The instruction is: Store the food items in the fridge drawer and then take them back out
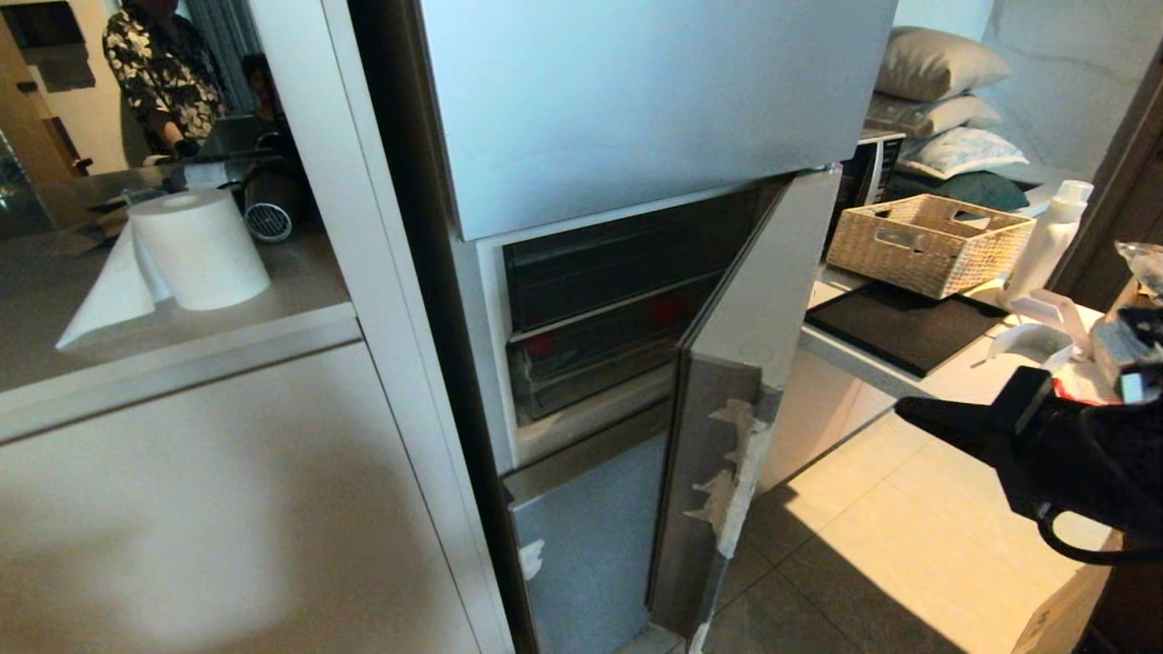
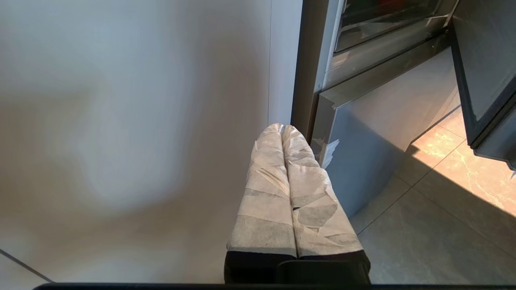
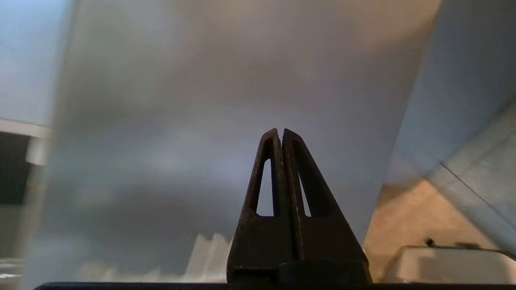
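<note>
With fridge door (image 1: pixel 727 400) ajar, we'd swing the right end effector (image 1: pixel 909 411), fingers pressed together w/ nothing held, against its right side to push it shut.

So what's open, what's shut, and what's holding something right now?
Fridge door: swung partly open.
Fridge drawer: pushed in, not pulled out.
Food items: red pieces seen through the clear fronts, inside the fridge.
Right gripper: shut, holding nothing, beside the open door.
Left gripper: shut, empty, hanging low by the fridge base.
Paper towel roll: upright, one sheet trailing loose.
Woven basket: upright on the counter.
</note>
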